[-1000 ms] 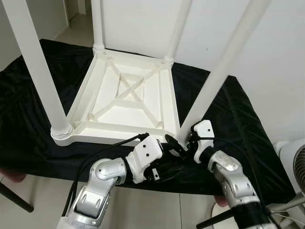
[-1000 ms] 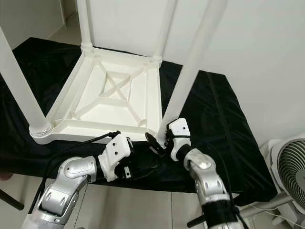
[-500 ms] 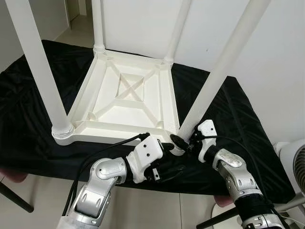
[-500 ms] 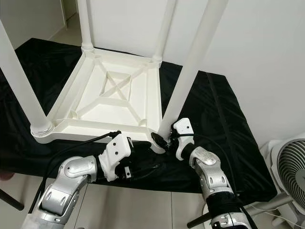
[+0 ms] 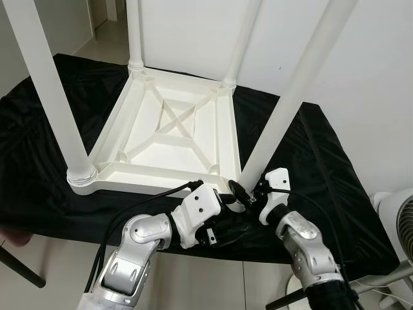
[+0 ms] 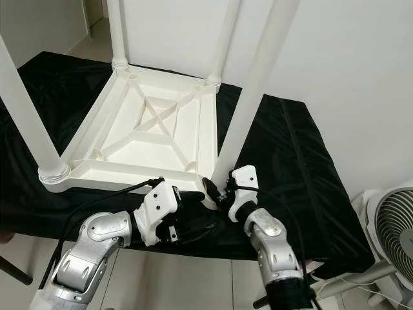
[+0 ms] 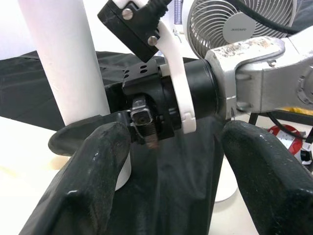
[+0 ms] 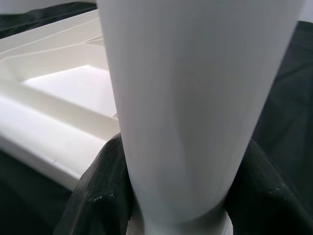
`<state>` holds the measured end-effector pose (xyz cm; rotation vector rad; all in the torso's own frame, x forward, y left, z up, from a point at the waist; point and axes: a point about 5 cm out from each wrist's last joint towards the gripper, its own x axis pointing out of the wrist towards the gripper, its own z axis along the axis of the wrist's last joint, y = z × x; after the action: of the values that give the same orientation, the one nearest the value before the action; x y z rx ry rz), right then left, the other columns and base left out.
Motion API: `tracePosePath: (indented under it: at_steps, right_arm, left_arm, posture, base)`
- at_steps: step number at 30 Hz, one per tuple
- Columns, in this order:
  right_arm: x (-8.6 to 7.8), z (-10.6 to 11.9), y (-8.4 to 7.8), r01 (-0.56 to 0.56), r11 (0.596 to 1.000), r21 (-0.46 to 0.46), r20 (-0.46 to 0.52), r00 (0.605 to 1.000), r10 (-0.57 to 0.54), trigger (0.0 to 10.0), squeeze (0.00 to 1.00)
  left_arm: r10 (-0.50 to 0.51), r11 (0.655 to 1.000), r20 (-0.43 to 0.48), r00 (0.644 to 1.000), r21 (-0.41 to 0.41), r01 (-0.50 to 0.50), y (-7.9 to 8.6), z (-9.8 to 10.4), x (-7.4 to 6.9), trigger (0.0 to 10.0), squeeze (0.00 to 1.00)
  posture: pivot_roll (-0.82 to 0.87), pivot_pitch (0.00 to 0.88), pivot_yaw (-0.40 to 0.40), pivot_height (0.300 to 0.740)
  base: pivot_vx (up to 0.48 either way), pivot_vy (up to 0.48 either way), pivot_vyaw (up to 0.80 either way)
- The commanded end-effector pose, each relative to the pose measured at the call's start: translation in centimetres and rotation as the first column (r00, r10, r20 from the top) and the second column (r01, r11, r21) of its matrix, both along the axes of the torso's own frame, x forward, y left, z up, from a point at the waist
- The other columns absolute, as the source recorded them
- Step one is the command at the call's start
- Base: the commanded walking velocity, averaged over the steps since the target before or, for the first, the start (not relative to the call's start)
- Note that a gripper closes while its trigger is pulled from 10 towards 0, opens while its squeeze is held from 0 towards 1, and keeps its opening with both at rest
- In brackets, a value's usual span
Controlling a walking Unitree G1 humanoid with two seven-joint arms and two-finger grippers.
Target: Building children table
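The children's table (image 5: 174, 132) lies upside down on a black cloth (image 5: 322, 174), underside up, with four white legs standing from its corners. It looks like moulded plastic: light, stiff and smooth, so likely to slip under a loose grip. The ribbed frame edge or the base of a leg offers the best hold, low down where leverage on the joint is least.

The right gripper (image 5: 248, 196) is at the near right leg (image 5: 284, 110), its jaws closed around the base of the leg just above the corner socket. The right wrist view confirms this: a black finger (image 8: 98, 196) presses each flank of the white column, with the leg squarely between the jaws.

The left gripper (image 5: 222, 223) hovers just beside that corner, on the near side of the frame edge. Its jaws stand wide with nothing between them; the left wrist view shows the leg beyond one fingertip (image 7: 93, 161) and the right wrist straight ahead.

Judgement: the leg is being seated or turned into its socket. A white fan (image 6: 390, 226) stands well apart on the floor.
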<state>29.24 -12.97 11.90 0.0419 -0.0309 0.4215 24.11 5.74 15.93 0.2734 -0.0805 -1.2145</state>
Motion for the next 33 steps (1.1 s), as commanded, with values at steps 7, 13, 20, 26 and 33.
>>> tracePosePath:
  at_steps: [7,13,20,26,33]
  right_arm:
    - [-0.9,0.3,-0.4,0.342,0.940,0.011,-0.038,0.939,-0.341,10.0,0.00]
    - [-1.5,0.5,1.1,0.396,0.918,0.019,-0.052,0.918,-0.394,10.0,0.00]
    - [-1.4,0.8,1.0,0.400,0.916,0.022,-0.054,0.915,-0.399,10.0,1.00]
    - [-1.5,1.3,0.8,0.307,0.950,0.052,-0.029,0.952,-0.306,10.0,1.00]
    - [-1.3,1.3,-1.4,0.030,0.998,-0.048,0.004,1.000,-0.030,10.0,0.00]
  left_arm:
    - [0.115,0.993,0.020,0.993,-0.025,-0.114,-0.1,0.1,0.7,10.0,0.00]
    - [0.113,0.993,0.021,0.993,-0.028,-0.113,-0.2,0.1,0.7,10.0,0.00]
    - [0.113,0.994,0.024,0.993,-0.018,-0.112,-0.2,0.0,0.6,10.0,0.00]
    - [0.116,0.993,0.023,0.993,-0.023,-0.116,-0.3,0.1,0.6,10.0,0.00]
    - [0.112,0.993,0.024,0.993,-0.024,-0.112,-0.3,0.1,0.6,10.0,0.00]
  posture:
    - [-0.03,0.037,-0.135,0.740]
    - [-0.03,0.037,-0.140,0.740]
    - [-0.02,0.031,-0.145,0.740]
    - [-0.02,0.028,-0.149,0.740]
    - [-0.02,0.018,-0.148,0.740]
  base:
    - [0.000,0.000,0.00]
    - [0.000,0.000,0.00]
    - [0.000,0.000,0.00]
    - [0.000,0.000,0.00]
    - [0.000,0.000,0.00]
